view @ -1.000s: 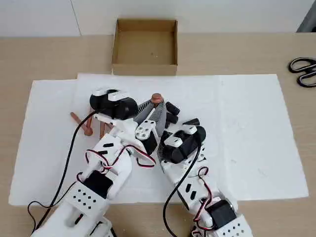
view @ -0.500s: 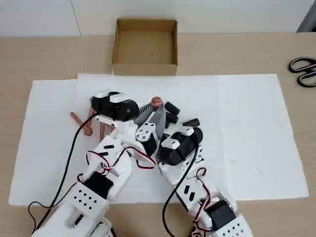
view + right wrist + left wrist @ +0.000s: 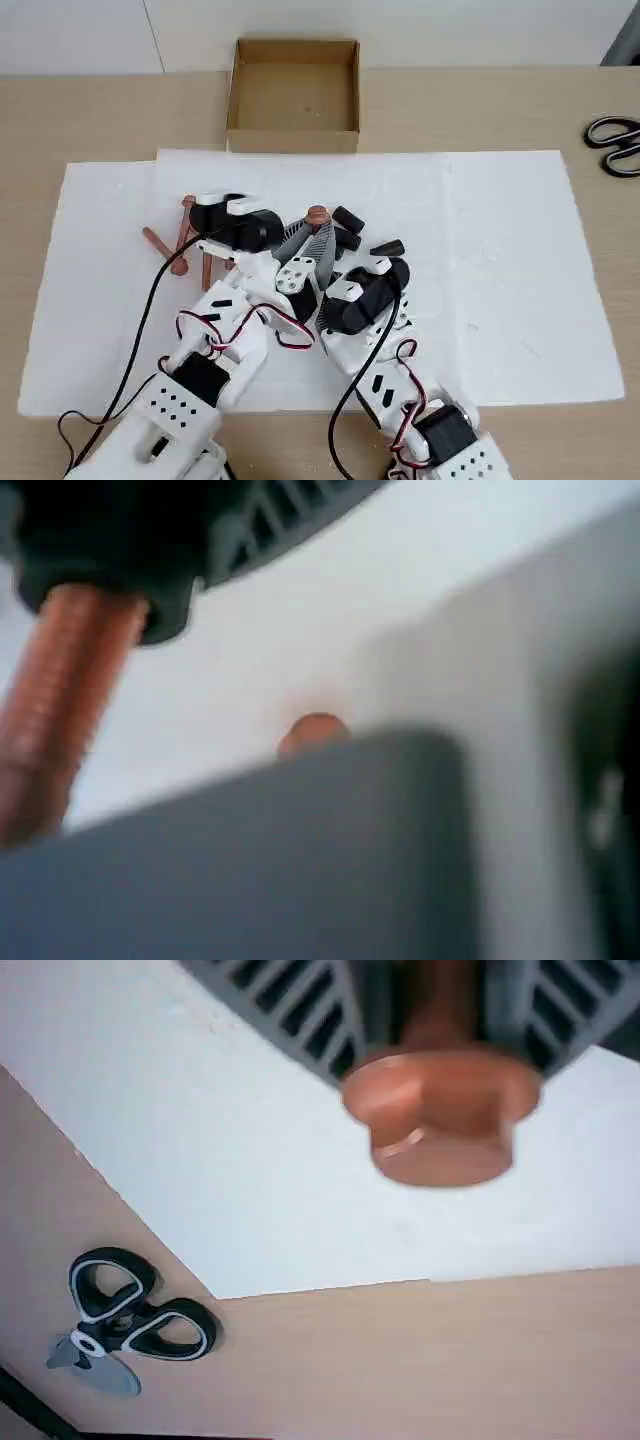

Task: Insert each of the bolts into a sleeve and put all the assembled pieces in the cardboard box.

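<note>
My left gripper (image 3: 311, 222) is shut on a copper bolt (image 3: 318, 213) above the white sheet's middle. Its hex head (image 3: 440, 1110) sticks out past the grey fingers (image 3: 270, 1000). In the right wrist view the bolt's threaded shank (image 3: 60, 710) comes out of a black sleeve (image 3: 100, 570). My right gripper (image 3: 321, 238) sits just on the near side of that bolt, close against it. Three loose black sleeves (image 3: 348, 218) lie right beside the bolt. Three loose bolts (image 3: 186, 215) lie left of the left arm. The cardboard box (image 3: 293, 135) stands open at the far edge.
Scissors (image 3: 615, 143) lie on the bare table at the far right, also in the left wrist view as scissors (image 3: 130, 1305). The white sheet (image 3: 500, 260) covers most of the table. A black cable (image 3: 140, 330) trails from the left arm.
The left wrist has shifted a little right and nearer, bringing the bolt head slightly nearer and uncovering a loose bolt at the left. The right arm has edged left.
</note>
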Controlling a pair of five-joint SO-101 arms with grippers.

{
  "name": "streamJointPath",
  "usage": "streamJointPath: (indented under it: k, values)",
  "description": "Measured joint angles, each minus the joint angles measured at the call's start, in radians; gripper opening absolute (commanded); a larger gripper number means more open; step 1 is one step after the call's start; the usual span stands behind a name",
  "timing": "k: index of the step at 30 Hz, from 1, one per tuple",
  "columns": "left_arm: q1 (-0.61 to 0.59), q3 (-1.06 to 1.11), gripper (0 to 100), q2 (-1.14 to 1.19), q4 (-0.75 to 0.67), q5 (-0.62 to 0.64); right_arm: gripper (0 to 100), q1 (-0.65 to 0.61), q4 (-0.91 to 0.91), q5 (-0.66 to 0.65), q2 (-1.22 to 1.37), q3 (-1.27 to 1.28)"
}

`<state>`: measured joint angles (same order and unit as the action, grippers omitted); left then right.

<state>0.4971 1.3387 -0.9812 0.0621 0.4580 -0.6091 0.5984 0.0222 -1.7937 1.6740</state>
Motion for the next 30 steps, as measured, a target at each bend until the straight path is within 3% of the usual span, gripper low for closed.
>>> streamJointPath:
  k: [15, 30]
  values:
    - [0.002, 0.028, 1, -0.012, 0.002, -0.038, 0.3, 0.0, 0.0, 0.0, 0.002, 0.0]
    - [0.002, 0.014, 1, -0.021, 0.132, -0.038, 0.3, 0.002, 0.003, 0.003, 0.006, 0.0]
